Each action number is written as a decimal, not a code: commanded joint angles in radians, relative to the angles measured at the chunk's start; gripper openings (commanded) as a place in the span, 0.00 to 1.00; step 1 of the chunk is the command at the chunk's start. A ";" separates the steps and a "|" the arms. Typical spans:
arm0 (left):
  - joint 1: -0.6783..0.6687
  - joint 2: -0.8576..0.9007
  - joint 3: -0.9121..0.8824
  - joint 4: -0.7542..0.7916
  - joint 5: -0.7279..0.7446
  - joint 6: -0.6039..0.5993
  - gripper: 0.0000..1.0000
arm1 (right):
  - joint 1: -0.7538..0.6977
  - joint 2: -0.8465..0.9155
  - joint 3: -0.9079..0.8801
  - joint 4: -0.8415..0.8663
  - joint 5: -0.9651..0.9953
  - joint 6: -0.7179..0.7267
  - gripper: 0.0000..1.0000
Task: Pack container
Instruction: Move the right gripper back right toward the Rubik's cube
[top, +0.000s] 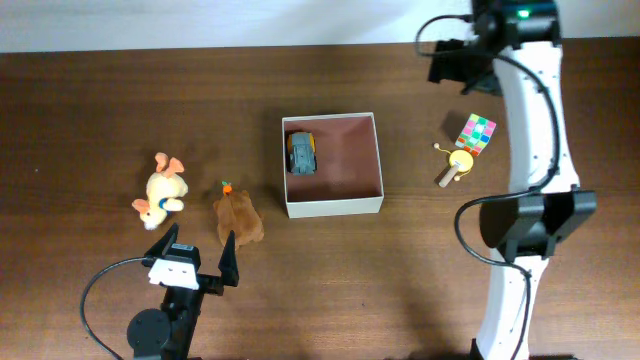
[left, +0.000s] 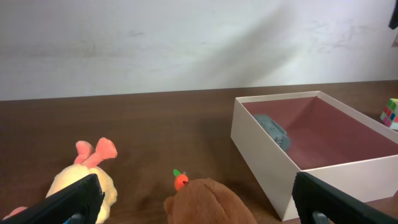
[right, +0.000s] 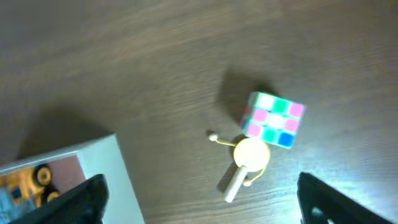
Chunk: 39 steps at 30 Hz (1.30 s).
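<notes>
- Hovering with jaws wide and empty: left gripper (top: 202, 234) by plush (top: 238, 218), right gripper (right: 202, 179) above cube (right: 273, 119)
- Container (top: 330, 207) mid-table between them, car (top: 302, 152) inside
- Risk: off-centre descent could knock cube away

The table (top: 120, 100) is a dark brown wood-grain surface. Five items rest directly on it.

- The container (top: 333, 206), a square, white-walled open box, sits near the centre.
- Left of the container lies a brown plush toy (top: 238, 218) with a small orange fruit at its far end.
- Further left lies a yellow plush toy (top: 163, 191) with pink ears.
- Right of the container, well apart from it, lies a pastel puzzle cube (top: 476, 132).
- A small yellow hand drum (top: 456, 165) with a wooden handle lies just beside the cube.
</notes>
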<state>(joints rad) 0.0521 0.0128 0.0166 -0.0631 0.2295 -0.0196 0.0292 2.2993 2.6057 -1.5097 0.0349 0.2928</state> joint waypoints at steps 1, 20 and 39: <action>0.003 -0.008 -0.008 0.002 0.010 0.012 0.99 | -0.051 0.045 -0.004 -0.001 -0.005 0.015 1.00; 0.003 -0.007 -0.008 0.002 0.010 0.012 0.99 | -0.171 0.304 -0.005 0.005 -0.080 0.109 0.99; 0.003 -0.007 -0.008 0.002 0.010 0.012 0.99 | -0.196 0.418 -0.024 0.067 -0.079 0.129 0.92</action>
<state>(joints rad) 0.0521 0.0128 0.0166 -0.0631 0.2295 -0.0196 -0.1516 2.7018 2.5992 -1.4506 -0.0433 0.4175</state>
